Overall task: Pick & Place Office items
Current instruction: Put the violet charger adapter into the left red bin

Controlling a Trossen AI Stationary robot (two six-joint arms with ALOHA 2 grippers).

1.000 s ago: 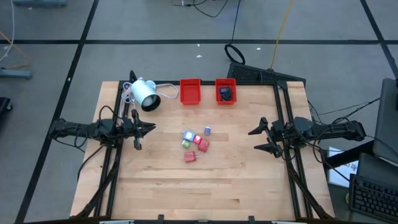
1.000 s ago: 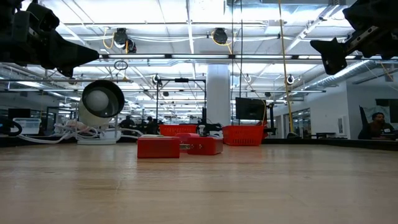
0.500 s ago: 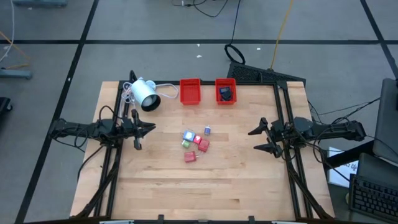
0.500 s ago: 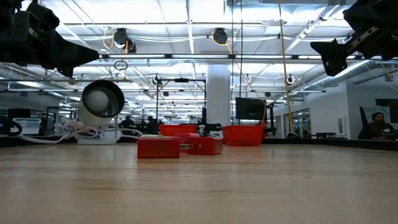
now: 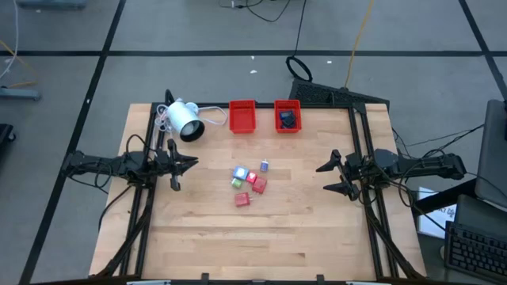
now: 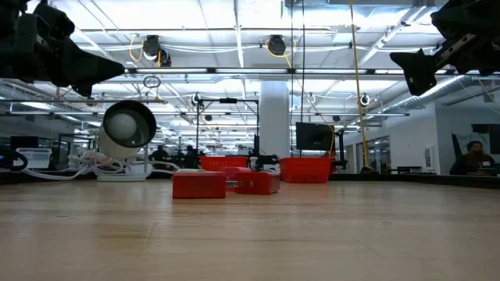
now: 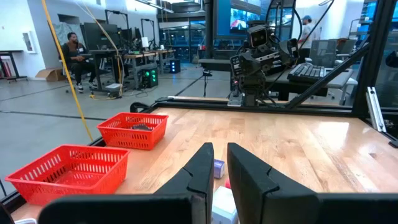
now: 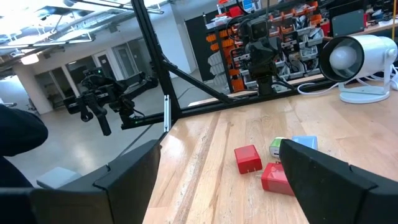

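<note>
- Lying near the centre of the tabletop, a loose cluster of office items is seen in the high view, each piece tiny, blocky and far smaller than a red tray.
- A red block is placed at the 6 o'clock edge of the cluster, slightly apart from the others.
- Two more red pieces are packed together at the middle, with a pale white-blue block at their 10 o'clock and a green-edged piece just below it.
- A small bluish piece is set at the 1 o'clock side of the cluster, a little apart.
- One dark item is contained in the right-hand red tray; the left-hand red tray is beside it at the 12 o'clock edge of the tabletop.
- A white cylindrical lamp-like device with a cable is lying at 11 o'clock from the cluster.
- The left tool is held at 9 o'clock of the cluster, well apart from it, with its fingers pressed narrowly together on nothing.
- The right tool is held at 3 o'clock, well apart from the items, with its fingers spread wide and nothing between them.
- From the low view, red blocks are seen resting flat on the wood, with the trays behind them.
</note>
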